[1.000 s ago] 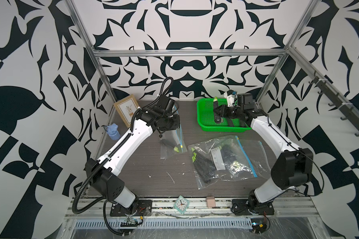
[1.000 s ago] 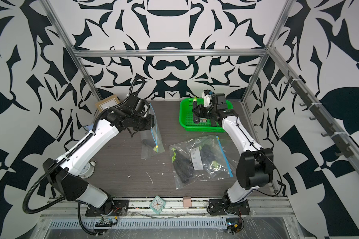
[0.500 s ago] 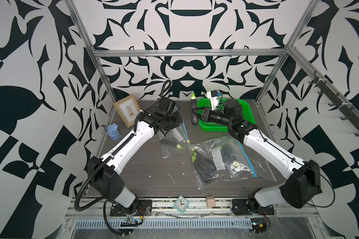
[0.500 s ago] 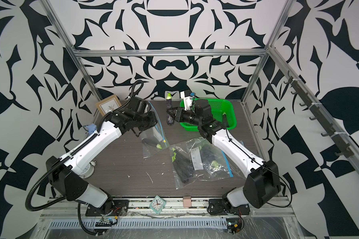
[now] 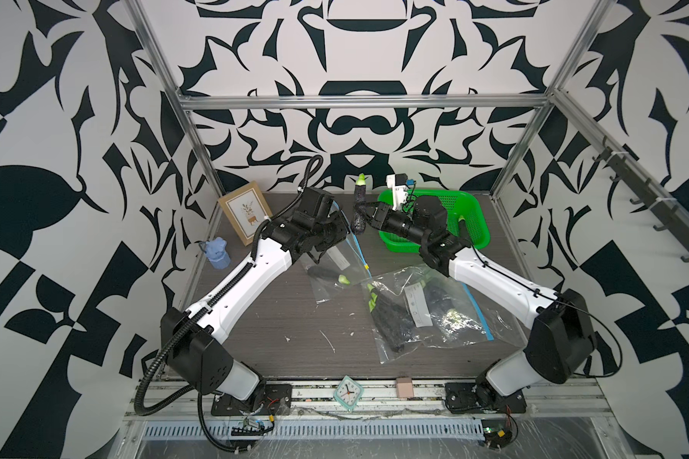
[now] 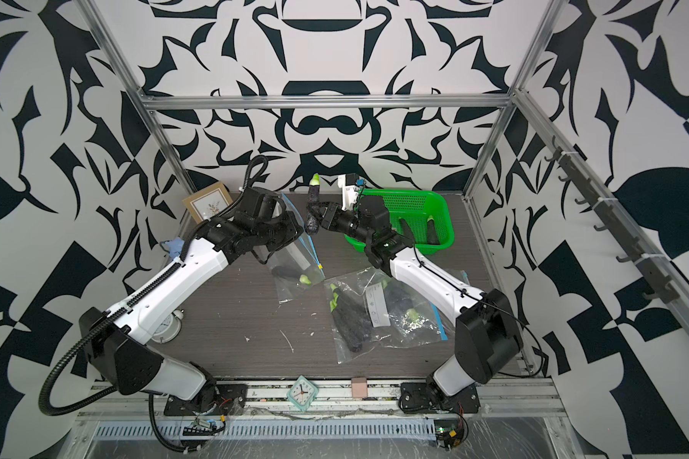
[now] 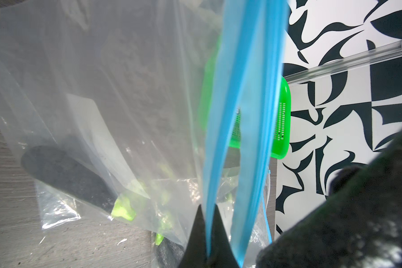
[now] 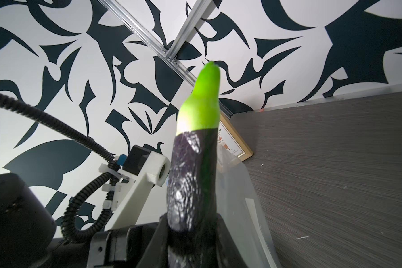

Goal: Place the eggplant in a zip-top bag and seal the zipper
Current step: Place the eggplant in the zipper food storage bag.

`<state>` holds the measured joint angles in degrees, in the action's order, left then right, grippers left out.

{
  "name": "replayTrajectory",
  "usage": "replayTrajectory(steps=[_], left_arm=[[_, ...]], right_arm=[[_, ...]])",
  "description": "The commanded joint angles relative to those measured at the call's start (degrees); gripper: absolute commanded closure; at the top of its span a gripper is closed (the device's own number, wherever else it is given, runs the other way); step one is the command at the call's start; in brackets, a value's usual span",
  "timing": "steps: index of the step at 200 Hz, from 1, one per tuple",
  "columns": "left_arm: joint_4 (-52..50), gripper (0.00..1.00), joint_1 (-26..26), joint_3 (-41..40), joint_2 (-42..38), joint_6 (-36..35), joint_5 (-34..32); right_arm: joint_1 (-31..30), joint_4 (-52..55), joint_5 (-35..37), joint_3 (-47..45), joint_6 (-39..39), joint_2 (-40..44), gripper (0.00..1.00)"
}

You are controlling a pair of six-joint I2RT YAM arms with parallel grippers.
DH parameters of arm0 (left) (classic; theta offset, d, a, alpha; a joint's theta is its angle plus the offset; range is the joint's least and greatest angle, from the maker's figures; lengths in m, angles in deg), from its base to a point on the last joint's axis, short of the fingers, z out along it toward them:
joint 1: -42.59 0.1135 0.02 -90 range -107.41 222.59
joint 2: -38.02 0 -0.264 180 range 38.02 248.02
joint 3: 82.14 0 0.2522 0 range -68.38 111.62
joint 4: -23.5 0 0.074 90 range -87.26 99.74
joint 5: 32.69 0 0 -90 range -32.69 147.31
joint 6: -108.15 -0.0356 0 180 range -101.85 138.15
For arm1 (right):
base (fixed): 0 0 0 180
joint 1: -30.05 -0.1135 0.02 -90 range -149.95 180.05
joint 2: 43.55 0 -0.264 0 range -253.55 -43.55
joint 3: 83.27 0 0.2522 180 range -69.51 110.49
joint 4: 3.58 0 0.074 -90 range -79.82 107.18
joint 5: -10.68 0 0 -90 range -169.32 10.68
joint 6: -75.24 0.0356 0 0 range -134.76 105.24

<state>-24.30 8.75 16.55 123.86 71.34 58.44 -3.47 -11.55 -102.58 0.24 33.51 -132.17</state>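
Observation:
My right gripper (image 5: 364,212) is shut on a dark purple eggplant (image 5: 359,208) and holds it upright, green stem up; the right wrist view shows the eggplant (image 8: 190,185) rising from between the jaws. It hangs just right of the clear zip-top bag (image 5: 337,258). My left gripper (image 7: 206,217) is shut on one blue zipper strip (image 7: 225,116) of that bag and holds its mouth up. The other strip hangs apart, so the mouth gapes. Another eggplant (image 7: 65,174) lies inside the bag, low on the table.
A green basket (image 5: 479,226) at the back right holds more eggplants. A second bag (image 5: 430,314) full of eggplants lies flat in front of it. A picture frame (image 5: 245,210) and a small blue bottle (image 5: 217,254) stand at the back left. A clock (image 5: 349,391) sits on the front rail.
My right arm has swung left from the green basket, carrying the eggplant up beside the bag's mouth. My left arm has shifted slightly right and tilted the bag's mouth toward it.

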Motion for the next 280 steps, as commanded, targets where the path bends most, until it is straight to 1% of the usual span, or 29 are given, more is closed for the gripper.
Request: replayTrajectory(steps=[1,43,92,124,152,185,195,233,265,280], left_arm=[[1.07,1.0,0.26,-0.77,-1.82,1.14,0.29],[1.44,1.0,0.72,-0.84,-2.15,0.87,0.63],[1.3,1.0,0.91,-0.29,-2.78,-0.12,1.75],[0.9,1.0,0.89,0.28,-2.92,-0.76,2.48],[0.92,1.0,0.89,0.46,-2.97,-1.09,2.89],[1.04,1.0,0.89,1.42,-2.69,-1.43,3.79],[0.74,1.0,0.93,1.86,-2.4,-1.76,4.06],[-0.06,1.0,0.98,2.05,-2.4,-2.72,3.47],[-0.06,1.0,1.58,1.74,-2.52,-3.02,3.64],[-0.06,1.0,1.89,1.86,-2.39,-3.31,3.88]], right_arm=[[-1.12,-5.33,1.62,0.07,1.26,0.97,0.97],[-2.05,-5.14,3.29,-1.13,0.53,0.06,0.98],[-2.25,-2.12,7.86,-2.65,-4.6,-0.92,0.98],[-2.36,-2.96,9.73,-3.85,-5.93,-0.87,0.98],[-3.65,-1.82,13.7,-4.51,-9.69,0.43,0.96],[-7.04,-2.41,20.74,-5.69,-15.64,1.4,0.94],[-8.36,-2.42,23.12,-5.94,-17.65,1.38,0.92],[-9.63,-3.54,25.02,-7.58,-20.04,2.4,0.82],[-9.57,-1.03,24.94,-7.88,-21.59,5.2,0.68],[-9.55,1.11,24.18,-7.34,-22.39,6.33,0.59]])
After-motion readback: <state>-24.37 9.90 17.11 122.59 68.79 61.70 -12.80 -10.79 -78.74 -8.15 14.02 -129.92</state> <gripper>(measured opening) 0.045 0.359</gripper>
